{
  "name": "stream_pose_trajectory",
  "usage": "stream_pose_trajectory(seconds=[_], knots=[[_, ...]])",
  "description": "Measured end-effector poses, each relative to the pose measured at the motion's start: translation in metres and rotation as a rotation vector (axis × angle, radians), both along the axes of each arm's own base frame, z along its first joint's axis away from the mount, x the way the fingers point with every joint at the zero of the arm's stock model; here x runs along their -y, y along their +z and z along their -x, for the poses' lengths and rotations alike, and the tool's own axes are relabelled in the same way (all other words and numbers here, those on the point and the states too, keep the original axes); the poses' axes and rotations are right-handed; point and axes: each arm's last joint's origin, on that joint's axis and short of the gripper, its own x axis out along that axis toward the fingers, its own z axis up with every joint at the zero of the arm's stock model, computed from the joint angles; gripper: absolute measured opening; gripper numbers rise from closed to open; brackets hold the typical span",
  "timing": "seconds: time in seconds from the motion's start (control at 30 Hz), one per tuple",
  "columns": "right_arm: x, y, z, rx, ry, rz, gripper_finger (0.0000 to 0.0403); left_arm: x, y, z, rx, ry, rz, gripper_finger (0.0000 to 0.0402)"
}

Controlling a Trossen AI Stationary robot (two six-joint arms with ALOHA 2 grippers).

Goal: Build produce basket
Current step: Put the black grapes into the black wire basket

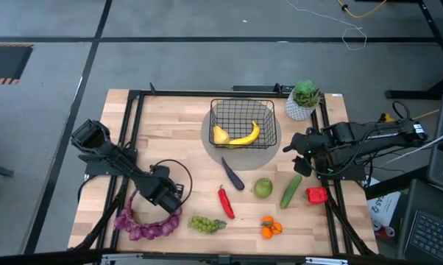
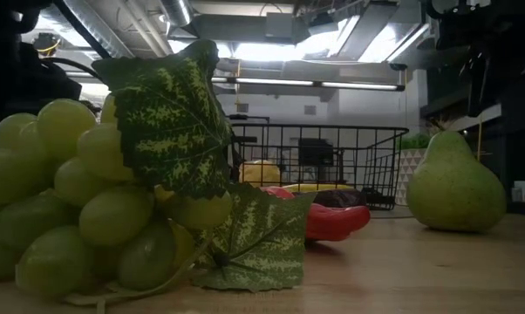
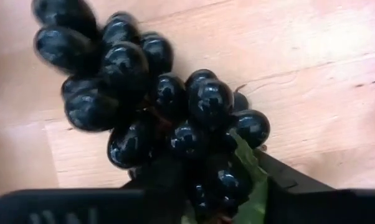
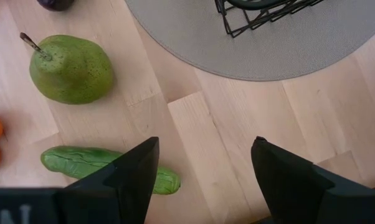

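One black wire basket (image 1: 242, 121) on one grey round mat (image 1: 269, 149) — one banana (image 1: 246, 136) and one yellow pear inside. On the table: two grape bunches — purple (image 1: 144, 227), green (image 1: 207, 224) — one chili (image 1: 226, 201), one eggplant (image 1: 232, 175), one pear (image 1: 263, 188), one cucumber (image 1: 291, 191), three oranges (image 1: 271, 228), one potted plant (image 1: 304, 99).

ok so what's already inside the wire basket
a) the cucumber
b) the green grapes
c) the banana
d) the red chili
c: in the high view the yellow banana lies inside the black wire basket, while the other three are out on the table.
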Motion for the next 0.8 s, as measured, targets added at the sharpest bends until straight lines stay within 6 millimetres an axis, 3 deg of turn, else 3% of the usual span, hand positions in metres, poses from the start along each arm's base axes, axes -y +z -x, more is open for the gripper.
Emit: stream_pose_trajectory(seconds=[0.2,0.4,0.57,0.8], knots=[[0.000,0.000,0.000,0.000,0.000,0.000,0.0255,-0.005,0.001,-0.003,0.023,-0.005,-0.038,0.0021],[0.000,0.000,0.000,0.000,0.000,0.000,0.0255,-0.003,0.016,-0.009,0.028,-0.011,-0.080,0.0016],[0.000,0.000,0.000,0.000,0.001,0.000,0.0255,0.001,0.046,-0.020,0.054,-0.121,-0.210,0.0014],[0.000,0.000,0.000,0.000,0.003,0.001,0.0255,-0.004,0.109,-0.041,0.120,-0.331,-0.567,0.0014]])
